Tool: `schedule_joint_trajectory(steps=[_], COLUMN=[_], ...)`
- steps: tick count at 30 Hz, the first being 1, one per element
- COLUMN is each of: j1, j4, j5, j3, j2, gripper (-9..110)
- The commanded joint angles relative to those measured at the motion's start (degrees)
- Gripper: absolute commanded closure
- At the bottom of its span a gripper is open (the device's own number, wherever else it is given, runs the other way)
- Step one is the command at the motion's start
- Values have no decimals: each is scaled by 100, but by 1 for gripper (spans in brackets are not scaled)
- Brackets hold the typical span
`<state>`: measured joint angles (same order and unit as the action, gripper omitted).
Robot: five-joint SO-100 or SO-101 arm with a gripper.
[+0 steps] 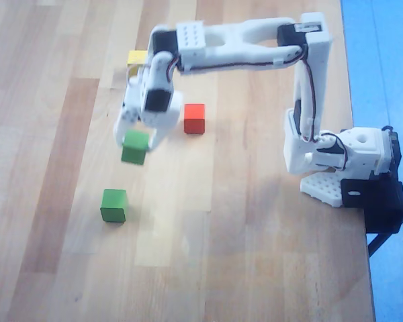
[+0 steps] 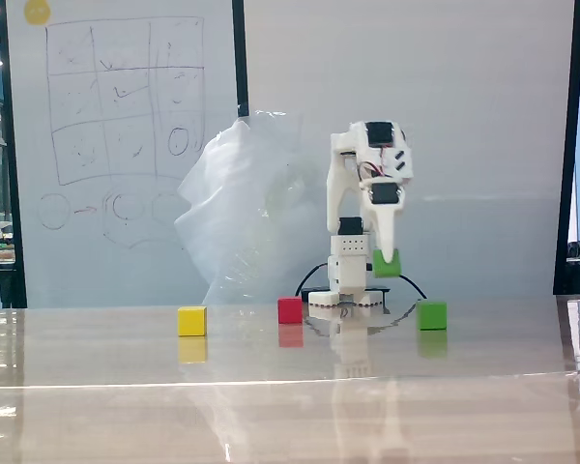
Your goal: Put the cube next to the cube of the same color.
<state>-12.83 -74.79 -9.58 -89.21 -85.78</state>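
My gripper clamped green cube, held clear above table. Other green cube sat on wood, near, apart from red cube. Best plan: lower slowly beside it, faces parallel, release only once seated.

I am reading no text, label, brand or number. The whiteboard behind me is showing only hand-drawn grid cells, circles and arrows.
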Motion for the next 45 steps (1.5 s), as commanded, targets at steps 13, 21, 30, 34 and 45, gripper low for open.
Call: schedule_joint_trajectory(steps=[13,21,30,34,45], j1=[-466,-378,176,404,308], j4=[1063,1072,1072,1090,1582], j5=[18,905,1160,1160,1072], j3=[694,712,721,721,650], j2=[650,527,439,527,1125], gripper=[102,102,102,102,102])
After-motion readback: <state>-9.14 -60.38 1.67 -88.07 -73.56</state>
